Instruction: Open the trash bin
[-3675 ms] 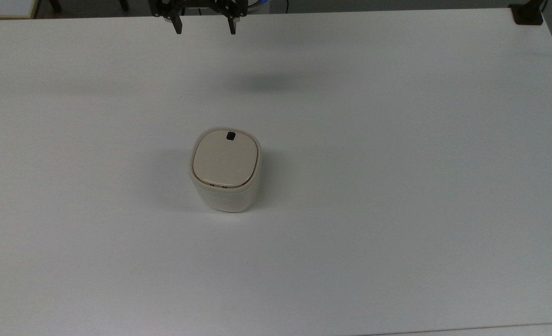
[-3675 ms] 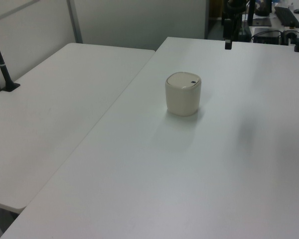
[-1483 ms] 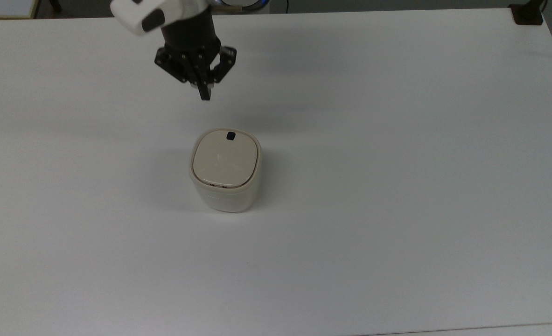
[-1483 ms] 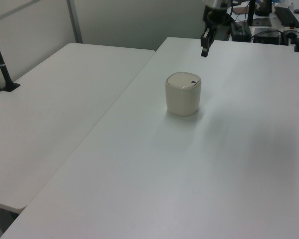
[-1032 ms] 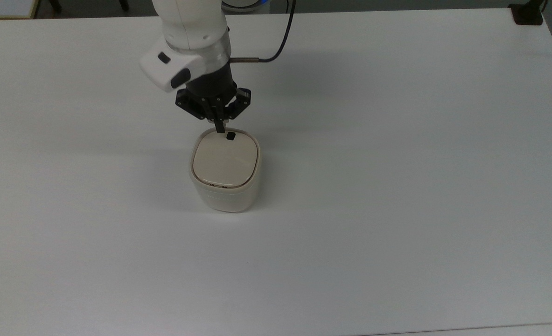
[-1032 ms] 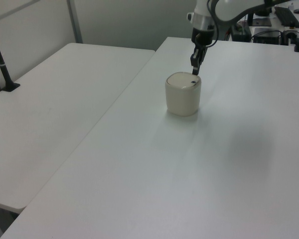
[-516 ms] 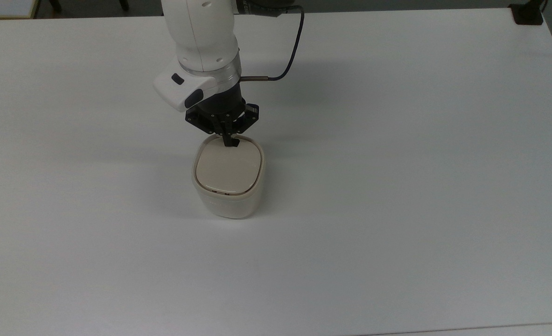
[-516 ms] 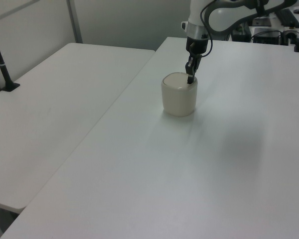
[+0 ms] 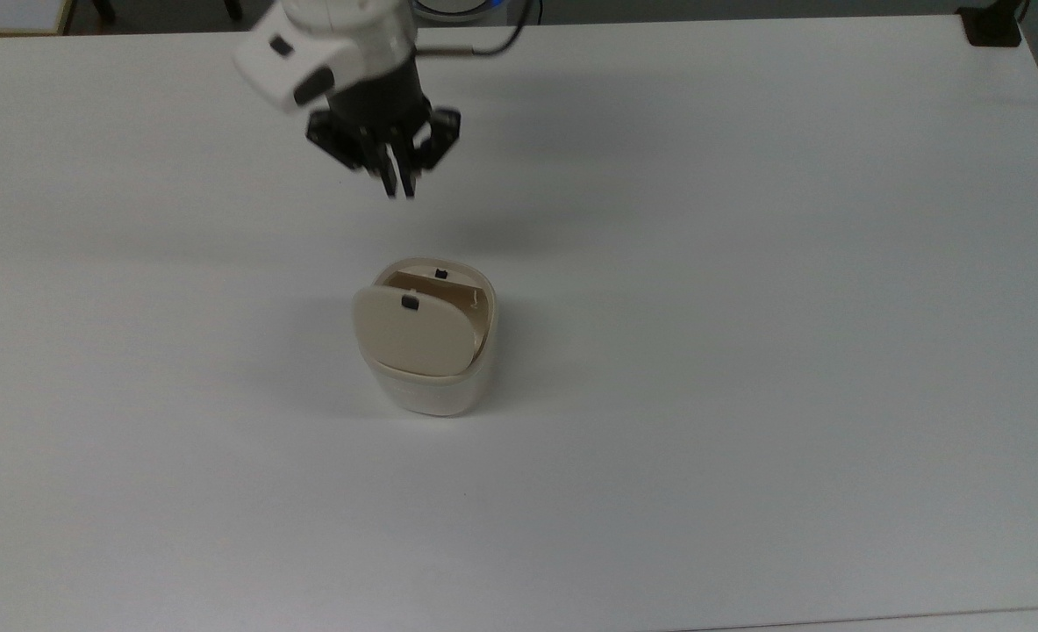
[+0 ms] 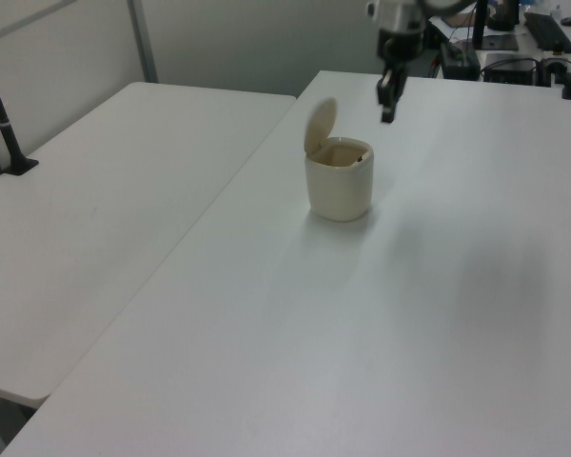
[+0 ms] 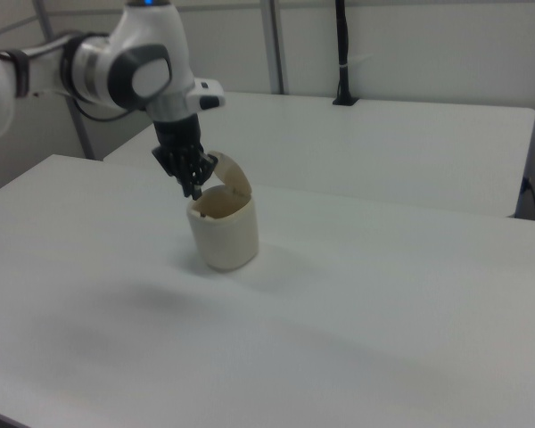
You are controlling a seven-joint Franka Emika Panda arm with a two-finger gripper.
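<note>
A: What has changed in half a second?

B: The bin (image 9: 426, 364), centre of the top view, now has its lid (image 9: 406, 333) swung up; the gripper (image 9: 398, 189), fingers together, has risen clear toward upper left.

A: Room around it?

B: Bare table (image 9: 747, 351) on every side, edges far off.

A: Other angles?

B: The left view shows the lid (image 10: 320, 124) upright; the right view, the hollow inside.

The trash bin (image 9: 432, 386), a small cream-white tub with rounded corners, stood upright near the counter's (image 9: 747, 351) middle. Its beige lid (image 9: 409, 333) was swung up on its hinge, leaving the mouth open.
</note>
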